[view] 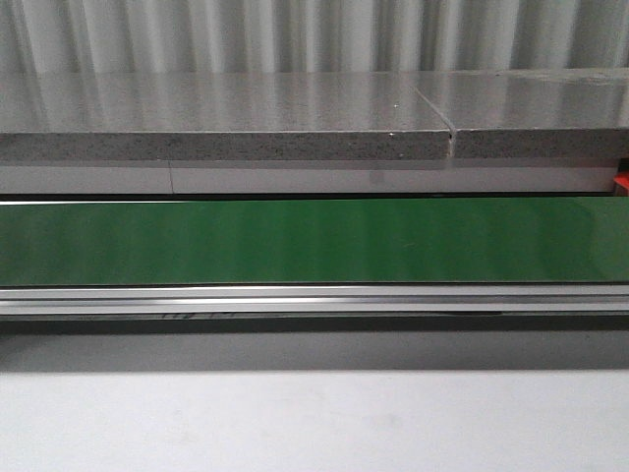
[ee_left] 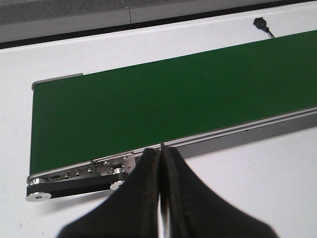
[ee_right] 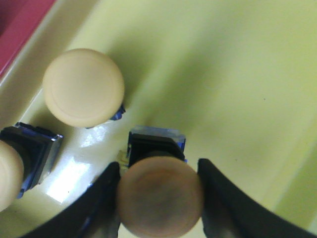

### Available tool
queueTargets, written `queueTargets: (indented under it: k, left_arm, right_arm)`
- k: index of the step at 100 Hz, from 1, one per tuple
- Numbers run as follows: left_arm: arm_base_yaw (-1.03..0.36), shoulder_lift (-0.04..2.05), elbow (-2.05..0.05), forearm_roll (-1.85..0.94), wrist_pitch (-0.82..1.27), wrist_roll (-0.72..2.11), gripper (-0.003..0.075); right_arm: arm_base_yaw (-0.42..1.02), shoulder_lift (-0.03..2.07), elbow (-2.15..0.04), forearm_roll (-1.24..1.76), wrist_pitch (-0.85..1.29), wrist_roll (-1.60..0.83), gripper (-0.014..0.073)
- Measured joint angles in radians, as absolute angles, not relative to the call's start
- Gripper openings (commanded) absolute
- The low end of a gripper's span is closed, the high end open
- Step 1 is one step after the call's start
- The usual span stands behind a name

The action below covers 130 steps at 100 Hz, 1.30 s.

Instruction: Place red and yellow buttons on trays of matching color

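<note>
**Q:** What does the front view show?

**A:** A long green conveyor belt (view: 314,241) runs across the picture, edged by a silver aluminium rail (view: 314,298), with a grey speckled stone-look shelf (view: 226,146) behind it and a pale table (view: 314,423) in front. Neither of my arms appears here, and nothing lies on the belt. A small red-orange object (view: 621,185) peeks in at the right edge; I cannot tell what it is.

**Q:** And your left wrist view?

**A:** My left pincer (ee_left: 161,148) hangs above the white table near the belt's roller end (ee_left: 79,177). Its black fingers (ee_left: 143,198) are pressed together with nothing between them. A small black connector (ee_left: 260,23) lies on the table beyond the belt.

**Q:** The right wrist view?

**A:** My right pincer (ee_right: 159,196) points down into a glossy yellow plastic tray (ee_right: 237,74). Its two black fingers (ee_right: 225,198) sit tight on either side of a yellow dome-capped push button (ee_right: 159,196) with a black and blue square base, so I read it as clamped on that button. A second yellow button (ee_right: 83,87) stands upright just beside it, and part of a third (ee_right: 10,176) shows at the edge. A red tray's rim (ee_right: 20,25) borders the yellow one.

**Q:** Which step is this?

**A:** I judge it as setting a yellow button down in its matching tray. Next I should part the fingers and lift straight up, without knocking the neighbouring button.
</note>
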<state>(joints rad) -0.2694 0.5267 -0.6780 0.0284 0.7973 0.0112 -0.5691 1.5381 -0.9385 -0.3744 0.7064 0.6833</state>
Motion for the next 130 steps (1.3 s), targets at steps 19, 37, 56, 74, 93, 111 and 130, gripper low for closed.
queueTargets:
  k: [19, 37, 56, 74, 93, 111, 130]
  left_arm:
    - [-0.269, 0.527, -0.678, 0.028, 0.797, 0.011, -0.0021]
    - [-0.269, 0.527, -0.678, 0.028, 0.797, 0.011, -0.0021]
    - [-0.269, 0.527, -0.678, 0.028, 0.797, 0.011, -0.0021]
    - [-0.269, 0.527, -0.678, 0.028, 0.797, 0.011, -0.0021]
    - [-0.269, 0.527, -0.678, 0.028, 0.797, 0.011, -0.0021]
    - [-0.269, 0.527, -0.678, 0.028, 0.797, 0.011, -0.0021]
    - [-0.269, 0.527, -0.678, 0.028, 0.797, 0.011, -0.0021]
  right_arm:
    - [-0.569, 1.580, -0.939, -0.365, 0.706, 0.683, 0.0188]
    - [-0.569, 1.589, -0.939, -0.361, 0.704, 0.683, 0.0454]
    - [-0.569, 1.589, -0.939, -0.361, 0.704, 0.683, 0.0559]
    - [-0.569, 1.586, -0.939, -0.361, 0.704, 0.683, 0.0560]
    - [-0.569, 1.527, -0.939, -0.365, 0.704, 0.683, 0.0560]
    - [-0.569, 1.440, -0.939, -0.373, 0.704, 0.683, 0.0519]
    - [-0.519, 1.333, -0.939, -0.373, 0.704, 0.684, 0.0129]
